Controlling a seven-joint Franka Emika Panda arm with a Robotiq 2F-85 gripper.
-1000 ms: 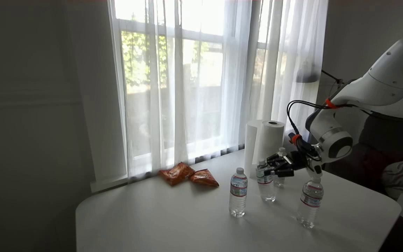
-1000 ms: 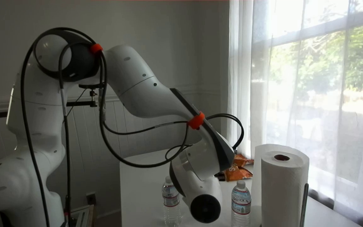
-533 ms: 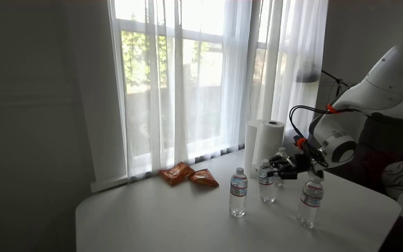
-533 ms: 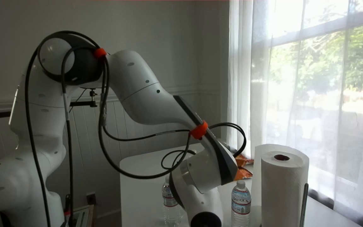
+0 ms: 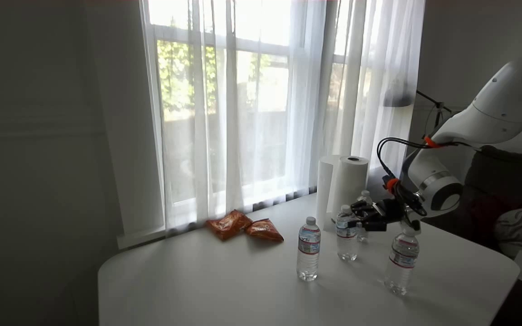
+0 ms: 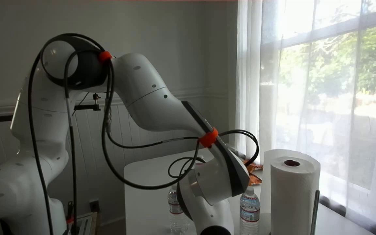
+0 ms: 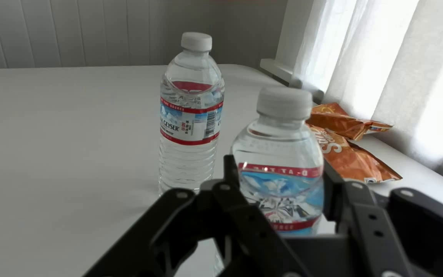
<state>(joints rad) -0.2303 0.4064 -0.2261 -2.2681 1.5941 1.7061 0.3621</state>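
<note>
Water bottle (image 7: 281, 163) grasped upright by the gripper (image 7: 279, 181).
From left, orange bags (image 5: 230, 225) are seen along the window-side edge of the table (image 5: 188, 283), then a water-filled bottle (image 5: 308, 253), the held one, paper towels (image 5: 354, 185) behind, the rightmost bottle (image 5: 402, 260) toward the right edge.

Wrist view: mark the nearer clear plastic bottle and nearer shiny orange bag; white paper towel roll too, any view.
Nearer clear plastic bottle (image 7: 281, 186), wrist view, on its label.
Nearer shiny orange bag (image 7: 352, 159), wrist view, on its broad face.
White paper towel roll (image 6: 293, 197), in an exterior view, on its side.
</note>
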